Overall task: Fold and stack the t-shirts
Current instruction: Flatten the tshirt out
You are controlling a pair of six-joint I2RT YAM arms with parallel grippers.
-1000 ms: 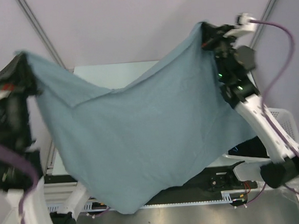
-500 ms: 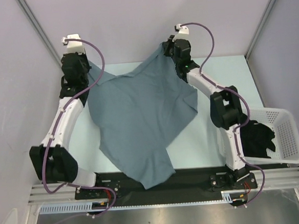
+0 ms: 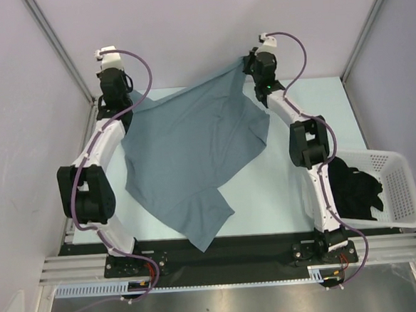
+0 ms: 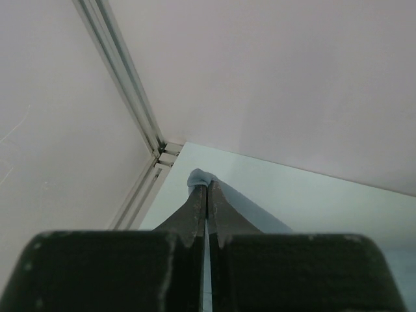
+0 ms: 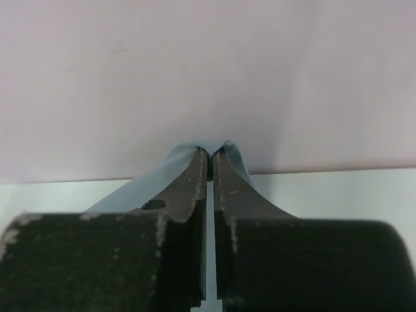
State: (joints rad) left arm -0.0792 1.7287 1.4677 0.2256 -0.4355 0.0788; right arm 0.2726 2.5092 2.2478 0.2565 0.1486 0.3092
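So, status:
left fingers (image 4: 207,195): pressed together on a small tuft of the grey shirt (image 3: 186,154); a bit of cloth pokes out past the tips in the left wrist view.
right fingers (image 5: 210,162): clamped on another edge of the same shirt, cloth bunched around the tips, pointing at the back wall.
left gripper (image 3: 118,98): at the far left of the worktop (image 3: 268,194), close to the corner post.
right gripper (image 3: 248,66): at the far edge right of centre, a bit lower; the cloth rises to it in a taut peak.
grey shirt: held by two far points and draped toward the arm bases; most of it lies on the worktop, lower part creased with one flap lapped over, near tip hanging over the black rail at the near edge.
black shirt (image 3: 357,188): crumpled in the basket (image 3: 403,185) at the right, untouched.
step: spreading the grey shirt flat, ahead of any fold. No fold made, no stack begun, by my read.
next move needs: both grippers lowered level to the worktop with tension kept across the far edge, then release. Left corner sits higher, so it has further to go.
risk: near creases and the lapped flap probably need smoothing first; overhanging tip may drag the cloth.
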